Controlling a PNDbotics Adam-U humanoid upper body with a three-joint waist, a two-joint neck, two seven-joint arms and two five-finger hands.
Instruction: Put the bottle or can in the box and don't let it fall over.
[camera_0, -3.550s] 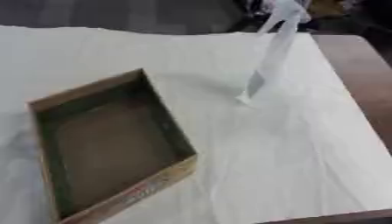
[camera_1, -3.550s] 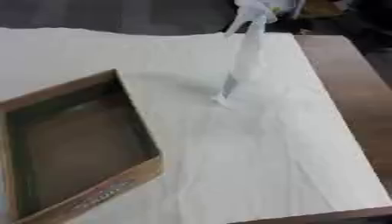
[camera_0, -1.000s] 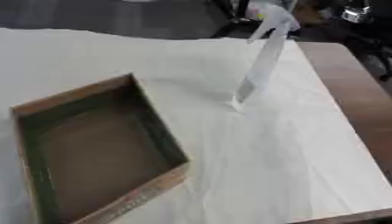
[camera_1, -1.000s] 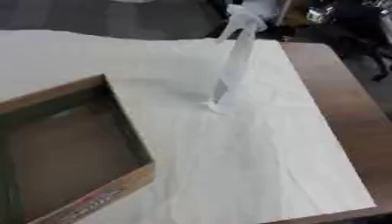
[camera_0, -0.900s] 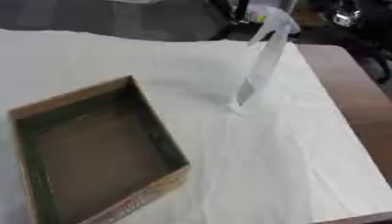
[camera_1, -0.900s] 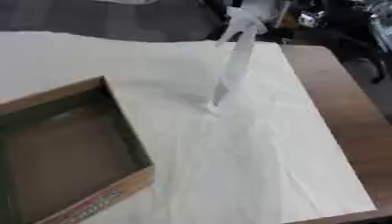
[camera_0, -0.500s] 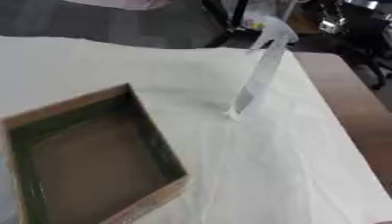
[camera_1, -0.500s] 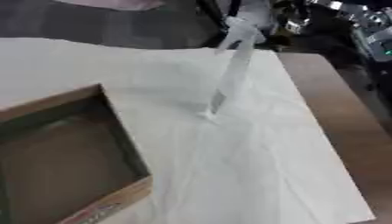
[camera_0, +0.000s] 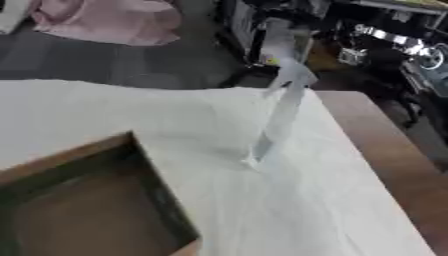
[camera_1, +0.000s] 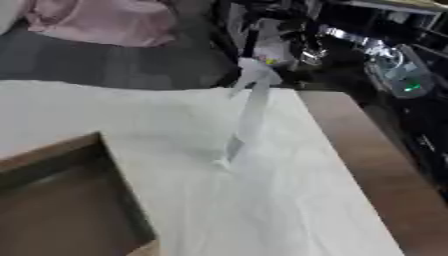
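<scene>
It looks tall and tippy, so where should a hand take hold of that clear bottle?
Probably mid-body on the bottle, fingers wrapping its slim straight part from the right, the open side away from the box. It stands upright on the white cloth; a grip near the top might tip it.

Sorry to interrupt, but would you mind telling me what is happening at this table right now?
Nothing is being handled at this moment; only the right robot hand shows, empty, beyond the table. A tall, slim, pale translucent bottle stands upright on the white cloth covering the table, towards the far right. The open brown wooden box lies at the near left, apart from the bottle, and what shows of it holds nothing. The bottle has not yet been put in the box.
</scene>
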